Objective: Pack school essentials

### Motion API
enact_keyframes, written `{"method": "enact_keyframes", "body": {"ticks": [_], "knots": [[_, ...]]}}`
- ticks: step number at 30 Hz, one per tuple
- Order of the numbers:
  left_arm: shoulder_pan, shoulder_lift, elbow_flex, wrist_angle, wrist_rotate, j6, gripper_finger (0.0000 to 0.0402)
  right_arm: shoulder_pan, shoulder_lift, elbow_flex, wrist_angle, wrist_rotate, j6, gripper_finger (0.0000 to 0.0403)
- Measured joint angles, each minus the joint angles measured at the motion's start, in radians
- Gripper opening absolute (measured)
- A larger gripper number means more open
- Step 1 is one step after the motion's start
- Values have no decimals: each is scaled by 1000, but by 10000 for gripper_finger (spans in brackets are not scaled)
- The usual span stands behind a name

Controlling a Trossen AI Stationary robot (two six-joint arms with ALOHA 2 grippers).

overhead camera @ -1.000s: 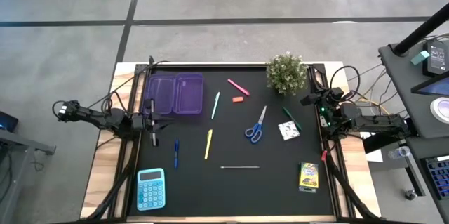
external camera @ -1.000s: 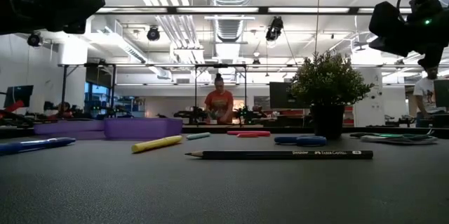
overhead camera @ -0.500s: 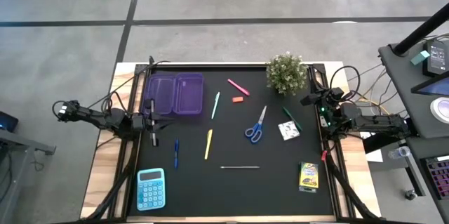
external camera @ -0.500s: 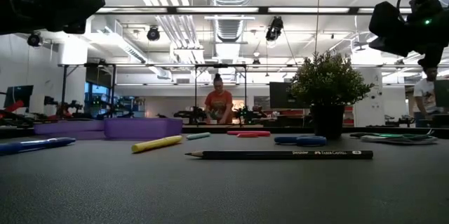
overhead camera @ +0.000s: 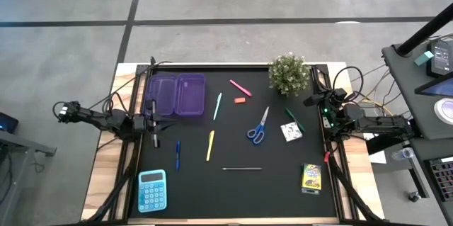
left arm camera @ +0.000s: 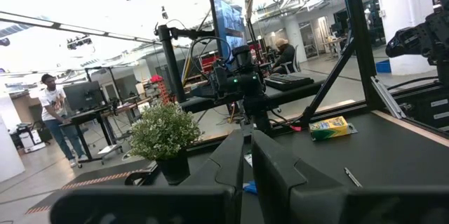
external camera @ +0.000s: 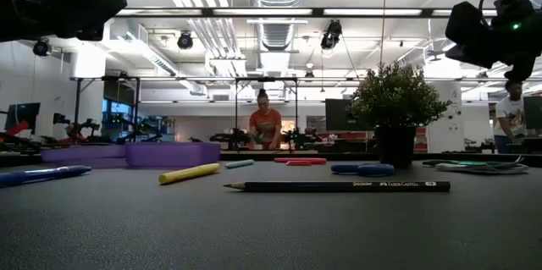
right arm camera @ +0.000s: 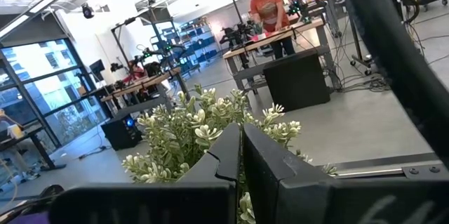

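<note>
**Packing not begun, essentials scattered**

High view: left pincer (overhead camera: 155, 122) and right pincer (overhead camera: 312, 100) parked at opposite table (overhead camera: 233, 198) edges; scissors (overhead camera: 257, 127), pens, crayon box (overhead camera: 311, 176) lying loose. Low view: pencil (external camera: 337, 186) nearest, likely to roll if nudged. Wrist views: both pincers narrowed, holding nothing.

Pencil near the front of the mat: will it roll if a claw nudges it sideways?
Probably somewhat. The pencil is thin, straight and lies flat on the bare black mat with nothing touching it, so a side push likely rolls or skids it. It looks rigid and light, so pinching across the shaft should lift it unbent.
</note>
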Motion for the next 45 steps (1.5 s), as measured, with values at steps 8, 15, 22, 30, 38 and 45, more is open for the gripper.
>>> {"method": "enact_keyframes", "body": {"ticks": [8, 15, 22, 30, 38, 45], "knots": [[0, 0, 0, 8, -9, -1, 12, 0, 0, 0, -5, -1, 0, 9], [0, 0, 0, 202, -1, -428, 12, 5, 17, 0, -15, -394, 297, 9], [0, 1, 0, 443, -1, -471, 12, 5, 96, 0, 194, -789, 198, 9], [0, 12, 0, 479, -55, -438, 12, 4, 304, 32, 398, -879, 92, 9], [0, 11, 0, 480, -192, -395, 12, 4, 591, 280, 345, -856, 11, 9], [0, 11, 0, 507, -257, -296, 12, 4, 797, 575, 28, -855, 26, 9]]}}
